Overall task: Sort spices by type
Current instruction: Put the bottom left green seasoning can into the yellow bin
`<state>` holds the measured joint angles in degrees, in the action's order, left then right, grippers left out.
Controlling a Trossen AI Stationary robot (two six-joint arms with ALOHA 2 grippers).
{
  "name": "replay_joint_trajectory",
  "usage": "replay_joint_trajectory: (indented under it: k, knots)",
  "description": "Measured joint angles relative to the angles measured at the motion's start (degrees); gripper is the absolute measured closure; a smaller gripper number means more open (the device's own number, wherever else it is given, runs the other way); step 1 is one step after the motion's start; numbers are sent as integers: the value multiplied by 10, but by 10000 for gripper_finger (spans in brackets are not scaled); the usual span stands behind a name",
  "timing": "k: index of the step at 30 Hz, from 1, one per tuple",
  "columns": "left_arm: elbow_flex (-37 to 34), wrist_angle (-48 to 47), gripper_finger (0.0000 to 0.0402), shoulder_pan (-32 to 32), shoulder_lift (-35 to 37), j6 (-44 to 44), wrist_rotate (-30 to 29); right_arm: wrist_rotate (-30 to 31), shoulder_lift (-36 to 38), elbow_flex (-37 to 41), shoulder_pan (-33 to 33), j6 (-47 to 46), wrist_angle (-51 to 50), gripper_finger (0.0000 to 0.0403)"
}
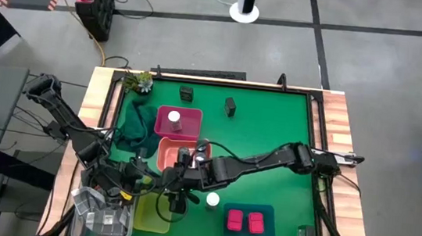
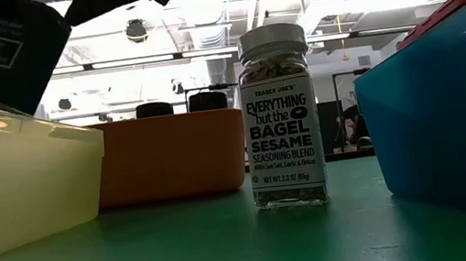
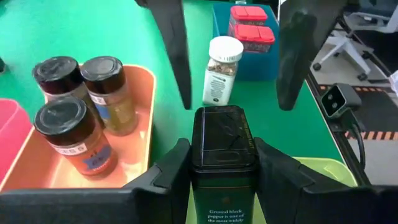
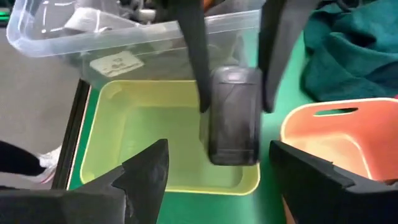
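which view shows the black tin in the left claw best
Left wrist view: the black tin sits at the bottom centre, clamped in the left claw, label partly readable. Right wrist shows it over the yellow tray; low view a corner; high view hides it.

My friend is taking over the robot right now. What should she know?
Left hand: shut on a dark blackish rectangular tin, over the yellow plastic tray's edge.
Right hand: open, holds nothing, facing that tin.
Done: three black-lidded round jars in the orange tray; two bright pink boxes in the blue tray.
Left: white-capped round jar stands loose on the green mat; two dark boxes wait at the far edge.
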<state>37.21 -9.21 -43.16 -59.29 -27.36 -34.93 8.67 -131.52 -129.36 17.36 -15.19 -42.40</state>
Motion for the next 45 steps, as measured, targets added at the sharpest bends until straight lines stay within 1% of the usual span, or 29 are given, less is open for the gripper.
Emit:
replay_joint_trajectory:
  k: [4, 9, 15, 17, 21, 24, 28, 29, 30, 32, 34, 39, 42, 45]
  knots:
    - [0, 13, 264, 0, 0, 23, 0, 0, 0, 0, -2, -4, -5, 101]
    - [0, 56, 264, 0, 0, 65, -1, 0, 0, 0, -7, -4, -4, 101]
    - [0, 66, 264, 0, 0, 79, -6, 1, 0, 0, -10, -4, -5, 102]
    - [0, 67, 264, 0, 0, 81, -7, 1, 0, 0, -10, -4, -4, 108]
    - [0, 71, 264, 0, 0, 89, -7, 1, 0, 0, -9, -4, -3, 138]
    - [0, 72, 264, 0, 0, 92, -8, 0, 0, 0, -9, -4, -2, 174]
    - [0, 72, 264, 0, 0, 91, -9, -2, 0, 0, -10, 0, 9, 238]
    - [0, 72, 263, 0, 1, 91, -8, -3, 0, 1, -10, 2, 12, 247]
    - [0, 72, 260, 0, 1, 90, -8, -5, 0, 1, -10, 3, 15, 247]
    - [0, 72, 250, 0, 1, 89, -5, -13, 0, 1, -10, 2, 15, 247]
    - [0, 74, 230, 0, 2, 91, 0, -15, 0, 1, -10, 2, 19, 247]
    - [3, 68, 160, 0, 16, 91, 4, -14, 0, 1, -10, 2, 18, 246]
    - [18, 48, 122, 0, 29, 87, 4, -14, 0, 1, -10, 2, 17, 237]
    - [37, 14, 100, 0, 47, 67, 3, -15, 0, 1, -9, 2, 22, 237]
